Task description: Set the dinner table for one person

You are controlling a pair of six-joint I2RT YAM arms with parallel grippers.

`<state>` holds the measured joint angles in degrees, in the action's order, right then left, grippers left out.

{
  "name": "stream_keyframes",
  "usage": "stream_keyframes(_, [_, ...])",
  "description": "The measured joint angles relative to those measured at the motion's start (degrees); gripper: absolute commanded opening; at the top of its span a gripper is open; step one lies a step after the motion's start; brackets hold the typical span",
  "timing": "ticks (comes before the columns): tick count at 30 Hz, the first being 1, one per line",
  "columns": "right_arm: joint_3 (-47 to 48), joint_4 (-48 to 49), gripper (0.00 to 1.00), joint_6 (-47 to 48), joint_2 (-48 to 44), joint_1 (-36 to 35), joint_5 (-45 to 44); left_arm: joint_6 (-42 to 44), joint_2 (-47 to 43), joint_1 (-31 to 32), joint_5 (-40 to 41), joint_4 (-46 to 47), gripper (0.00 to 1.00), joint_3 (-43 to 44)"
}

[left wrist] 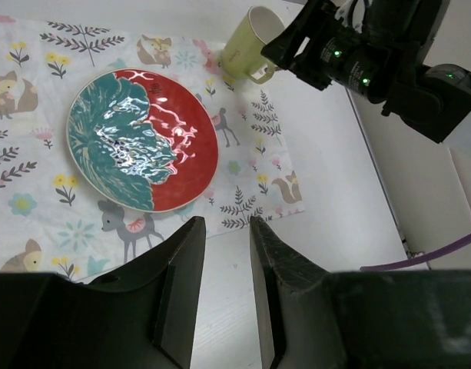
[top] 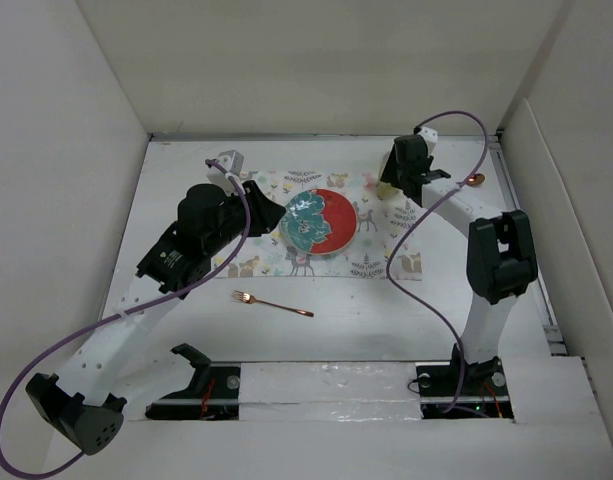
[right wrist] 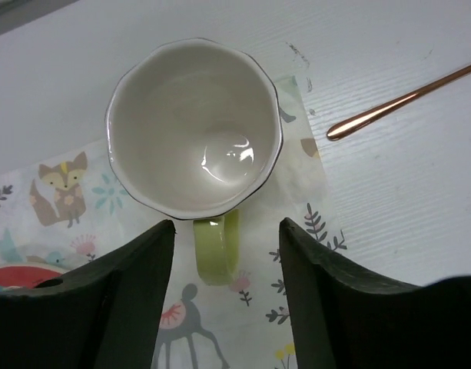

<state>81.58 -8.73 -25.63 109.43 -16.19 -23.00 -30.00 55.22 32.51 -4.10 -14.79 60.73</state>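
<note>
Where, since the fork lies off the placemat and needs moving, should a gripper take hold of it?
The copper fork lies flat on the dinner table, tines left, handle running right. So probably grip the slim handle near its middle, from straight above, jaws across it: nothing sideways gets under it, and bare tabletop either side leaves room.

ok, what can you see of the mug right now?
The mug looks ceramic: pale green outside, glossy white inside, a thin dark line on its faceted rim, one green loop handle. It is empty and stands upright at the far right corner of the placemat. The right gripper hangs above it, jaws open either side of the handle with gaps showing, so only the placemat appears to touch it.
</note>
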Motion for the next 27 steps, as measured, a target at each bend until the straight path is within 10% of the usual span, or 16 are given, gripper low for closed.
stream_keyframes(6, [-0.76,-0.26,0.59,-2.89,-5.75,5.33,5.46,0.81,0.11,0.0,0.11,0.02,0.27,0.0])
stream_keyframes(10, [0.02,-0.26,0.0,-6.19,-7.65,13.53,9.55,1.4,0.17,0.0,0.33,0.17,0.27,0.0])
stream_keyframes(19, [23.32,-15.1,0.01,-14.34,14.25,26.34,13.68,2.75,0.2,0.0,1.09,1.81,0.27,-0.17])
stream_keyframes(22, [29.59,-22.14,0.32,-15.58,20.83,26.53,13.79,2.99,0.17,0.0,1.38,2.14,0.27,-0.66])
stream_keyframes(27, [42.75,-32.04,0.47,-16.55,29.29,25.79,13.66,3.21,-0.17,0.0,1.75,2.51,0.27,-2.34])
